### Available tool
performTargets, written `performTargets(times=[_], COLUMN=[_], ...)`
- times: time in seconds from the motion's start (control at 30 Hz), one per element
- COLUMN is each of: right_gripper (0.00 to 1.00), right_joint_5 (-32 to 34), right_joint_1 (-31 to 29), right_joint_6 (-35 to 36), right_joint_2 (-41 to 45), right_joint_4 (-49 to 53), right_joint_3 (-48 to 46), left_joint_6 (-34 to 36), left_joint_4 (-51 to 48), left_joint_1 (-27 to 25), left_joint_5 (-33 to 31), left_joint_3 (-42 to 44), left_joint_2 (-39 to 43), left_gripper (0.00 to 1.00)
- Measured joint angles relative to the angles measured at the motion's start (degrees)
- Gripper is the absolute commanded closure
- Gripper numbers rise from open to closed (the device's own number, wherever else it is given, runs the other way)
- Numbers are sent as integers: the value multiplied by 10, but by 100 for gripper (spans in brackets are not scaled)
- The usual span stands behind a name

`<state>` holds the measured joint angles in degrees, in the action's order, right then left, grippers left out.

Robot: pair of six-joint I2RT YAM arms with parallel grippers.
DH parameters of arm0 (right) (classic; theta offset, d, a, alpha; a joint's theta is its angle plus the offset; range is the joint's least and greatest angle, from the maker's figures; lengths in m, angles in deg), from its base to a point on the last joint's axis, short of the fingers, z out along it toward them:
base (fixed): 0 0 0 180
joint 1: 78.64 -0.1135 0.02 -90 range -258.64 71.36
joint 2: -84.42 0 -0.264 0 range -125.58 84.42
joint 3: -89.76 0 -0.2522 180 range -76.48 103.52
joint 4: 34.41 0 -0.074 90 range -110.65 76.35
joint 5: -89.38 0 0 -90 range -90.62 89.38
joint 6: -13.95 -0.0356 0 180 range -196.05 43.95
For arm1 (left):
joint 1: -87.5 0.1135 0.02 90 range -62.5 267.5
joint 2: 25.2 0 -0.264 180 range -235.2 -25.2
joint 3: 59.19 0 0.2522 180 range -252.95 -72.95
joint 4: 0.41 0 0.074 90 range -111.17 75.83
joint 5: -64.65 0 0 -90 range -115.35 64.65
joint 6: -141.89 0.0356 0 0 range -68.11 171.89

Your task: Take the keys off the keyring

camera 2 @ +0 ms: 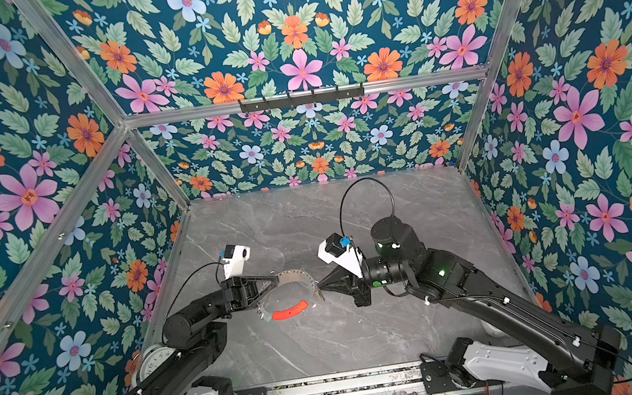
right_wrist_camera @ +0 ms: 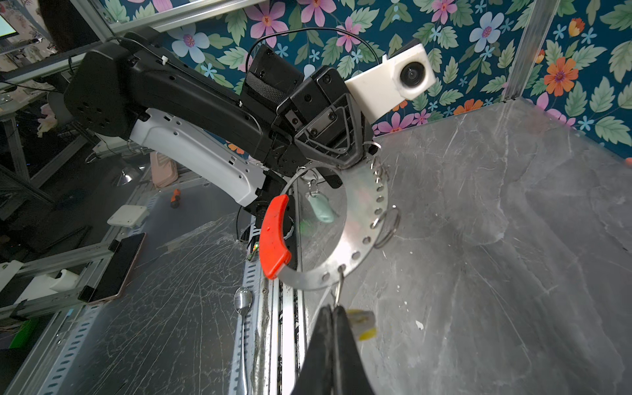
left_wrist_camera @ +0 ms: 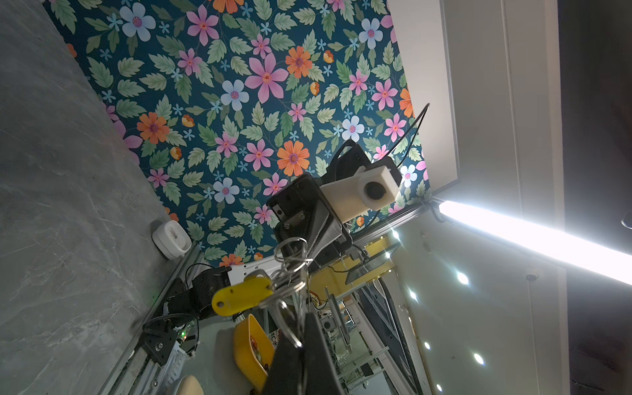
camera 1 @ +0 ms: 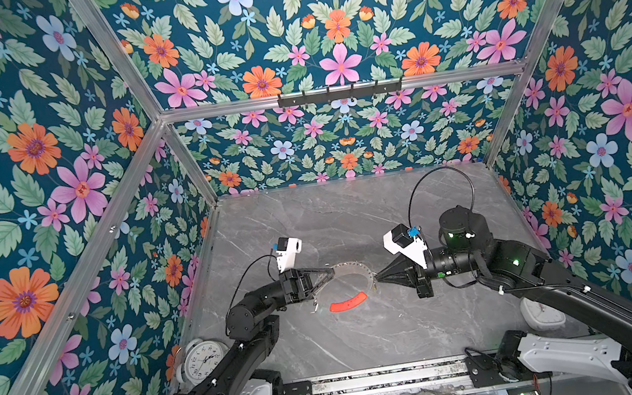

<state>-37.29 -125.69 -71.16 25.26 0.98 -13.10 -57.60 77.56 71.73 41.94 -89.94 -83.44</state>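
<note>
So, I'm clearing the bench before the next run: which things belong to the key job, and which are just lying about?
Job: keyring, held by left gripper; yellow-tag key, its ring pinched by right gripper; mint-tag key.
Lying about: alarm clock, spoon, phone, white gadget.

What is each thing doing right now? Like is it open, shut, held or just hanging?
keyring, held up in the air at two spots.
left gripper, shut on the keyring's rim.
right gripper, shut on the small ring carrying the yellow key tag.
yellow key tag, on its ring, not yet off the keyring.
mint key tag, hanging from the keyring, untouched.
empty split rings, hanging through the keyring's holes.
</note>
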Motion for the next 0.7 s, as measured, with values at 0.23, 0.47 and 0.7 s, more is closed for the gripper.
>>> performTargets(times=[0.23, 0.47, 0.7], right_gripper=[100, 100, 61], right_joint_5=[-2, -2, 8], right_joint_1=[0, 0, -1], right_joint_6=[8, 9, -17], right_joint_2=[0, 0, 2], right_joint_4=[12, -7, -52], right_joint_3=[6, -3, -30], left_joint_6=[0, 2, 3], left_joint_4=[2, 3, 1], left_joint_1=[0, 0, -1], left_joint_5=[1, -2, -10], left_joint_3=[1, -1, -3], left_joint_2=[0, 9, 12], left_gripper=[100, 100, 100])
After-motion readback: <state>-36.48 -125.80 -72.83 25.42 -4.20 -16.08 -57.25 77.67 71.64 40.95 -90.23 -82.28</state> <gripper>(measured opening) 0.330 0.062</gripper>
